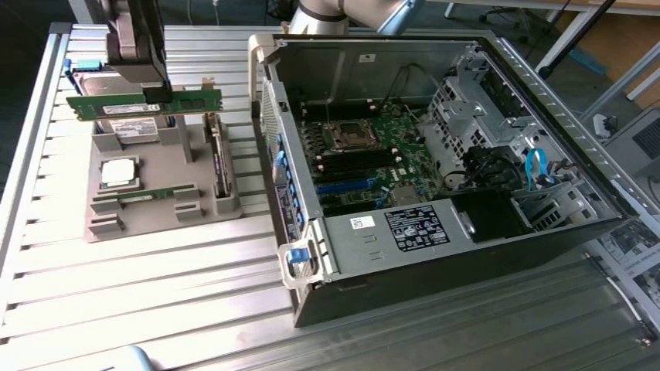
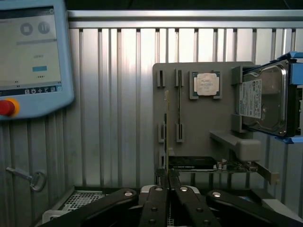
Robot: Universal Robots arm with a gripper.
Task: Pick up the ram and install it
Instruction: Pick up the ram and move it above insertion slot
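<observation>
There are two memory sticks. The ram is pinched near its middle by the closed tool, and it hangs in the air above the gray parts holder, clear of the holder's slots. It stands on its long edge with the labelled face toward the exterior camera. Its long axis runs almost level from the exterior view's left to its right. In the wrist view the ram is seen edge-on as a thin line reaching straight out from between the tool fingers.

The second RAM stick sits in a slot of the holder, parallel to the held one. In the wrist view it lies just beside the line of the held stick.

The holder also carries:
- one square silver processor
- one hard drive, partly behind the held ram
- one expansion card, set on edge

One open computer case lies on the slatted aluminium tabletop on the exterior view's right of the holder, with its motherboard exposed. The ram is well apart from the motherboard.

The wrist view also takes in one teach pendant with a red stop button, and one key on the tabletop.
</observation>
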